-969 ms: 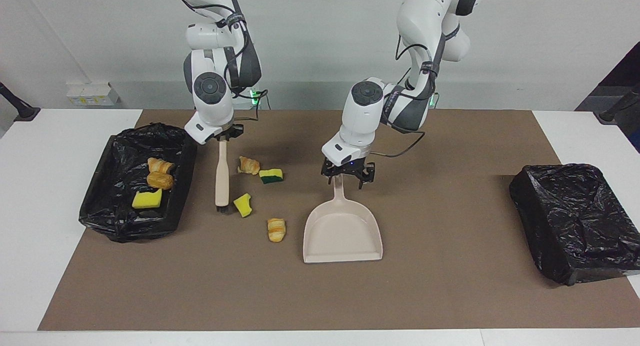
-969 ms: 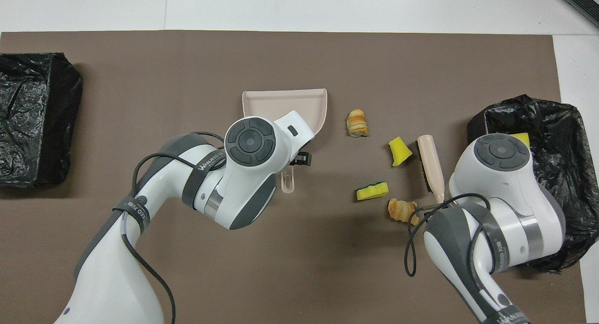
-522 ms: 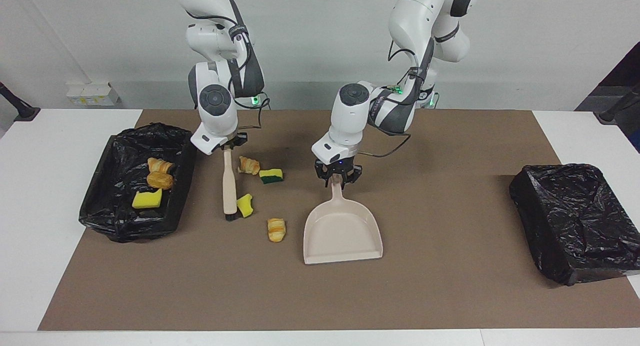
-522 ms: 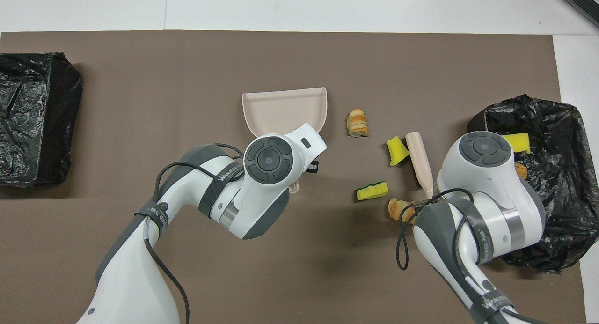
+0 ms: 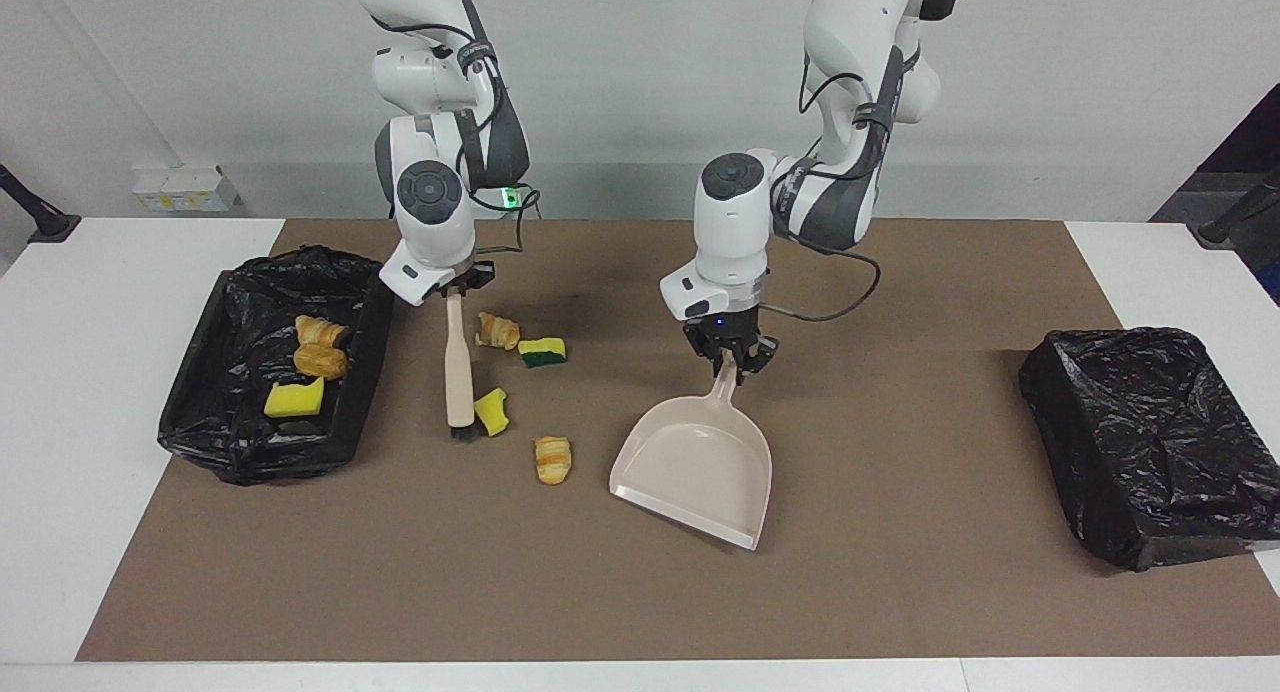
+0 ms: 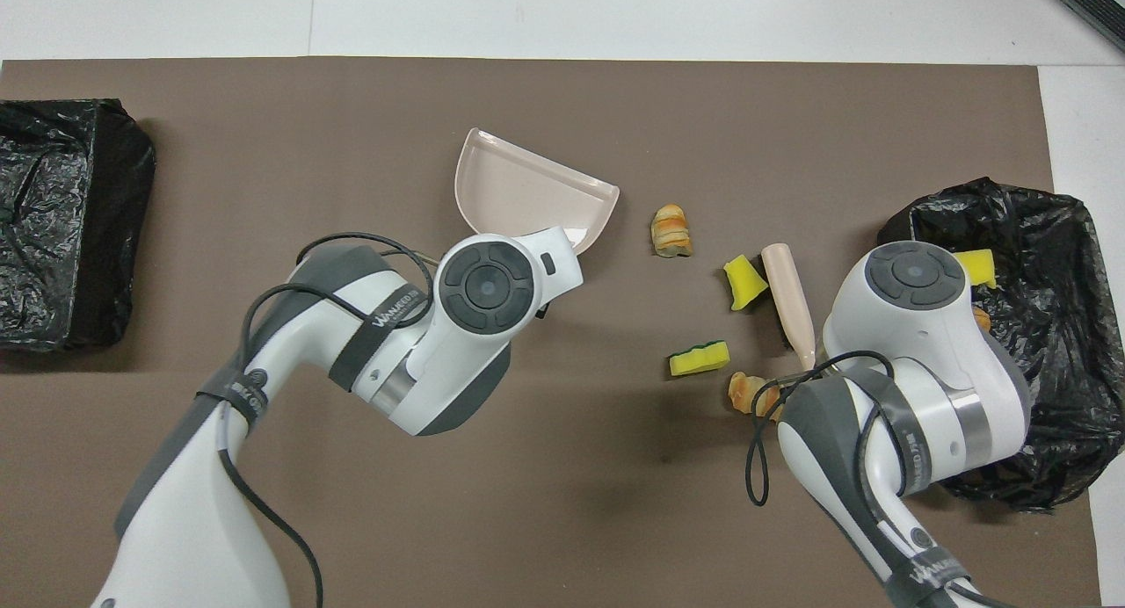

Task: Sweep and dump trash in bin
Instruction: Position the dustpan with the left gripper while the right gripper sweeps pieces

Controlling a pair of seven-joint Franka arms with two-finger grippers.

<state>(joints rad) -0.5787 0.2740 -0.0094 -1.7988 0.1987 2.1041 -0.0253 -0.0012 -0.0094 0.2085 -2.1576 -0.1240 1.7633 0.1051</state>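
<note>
Clock set from my end of the counter, twelve pointing away from me.

- Left tool [image 5: 728, 364]: clenching the handle of the dustpan [image 5: 695, 467], whose mouth is facing about one o'clock.
- Right tool [image 5: 452, 290]: gripping the brush [image 5: 459, 372], long axis running six to twelve, bristles down at the twelve end.
- Loose trash, all lying at three o'clock from the dustpan: plain sponge chunk [image 5: 491, 412] touching the brush head; striped pastry [image 5: 552, 459] nearest the pan; green-faced sponge [image 5: 541, 351]; second pastry [image 5: 497, 331].
- Lined bin [image 5: 200, 432] at three o'clock from the brush: holding three pieces.
- Judgement: the brush arm is sitting nearer the trash; I am expecting a sweep toward nine o'clock, with the pan mouth needing to turn toward the trash.
</note>
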